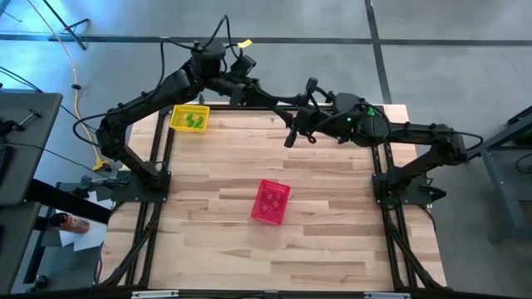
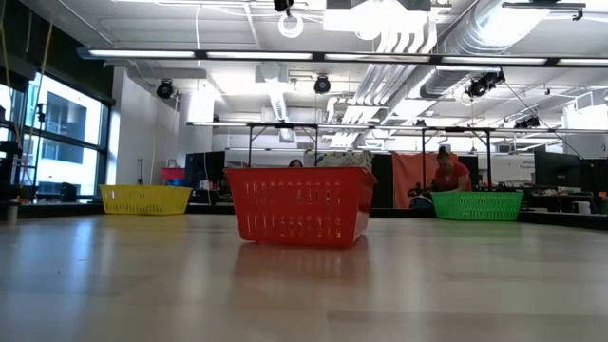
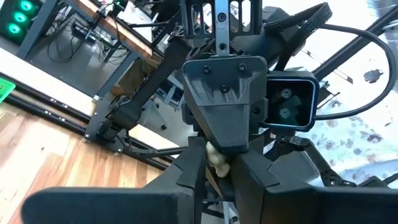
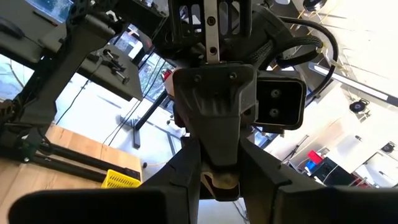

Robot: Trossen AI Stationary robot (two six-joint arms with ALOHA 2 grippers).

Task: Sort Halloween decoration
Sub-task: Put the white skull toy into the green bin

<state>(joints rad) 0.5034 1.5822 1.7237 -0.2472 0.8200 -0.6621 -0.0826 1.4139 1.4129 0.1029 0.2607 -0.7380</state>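
Observation:
High over the table's far edge my two grippers meet tip to tip, both level: the left gripper (image 1: 268,98) comes from the left, the right gripper (image 1: 311,118) from the right. A small pale decoration piece (image 3: 217,159) sits between both pairs of fingers and also shows in the right wrist view (image 4: 221,180). Green trinkets (image 1: 196,121) lie in the yellow basket (image 1: 178,116) at the far left. The pink basket (image 1: 271,202) stands mid-table, empty. Neither gripper shows in the low view. My left gripper has the pale piece (image 4: 222,177) pinched between its two fingers, coming at it level from the table's left. The piece hangs high, clear of the table. Which part the fingers are on is too hidden to tell. My right gripper has its two fingers closed in on the same pale piece (image 3: 216,163) from the opposite side, level. The piece shows only as a small patch between the dark fingers (image 3: 191,177), clear of the table.
A green basket (image 2: 478,204) stands at the table's far right, under my right arm in the high view. The yellow basket (image 2: 144,199) is at the far left and the pink basket (image 2: 299,204) in the middle. Bare wood (image 1: 208,249) lies toward the near edge.

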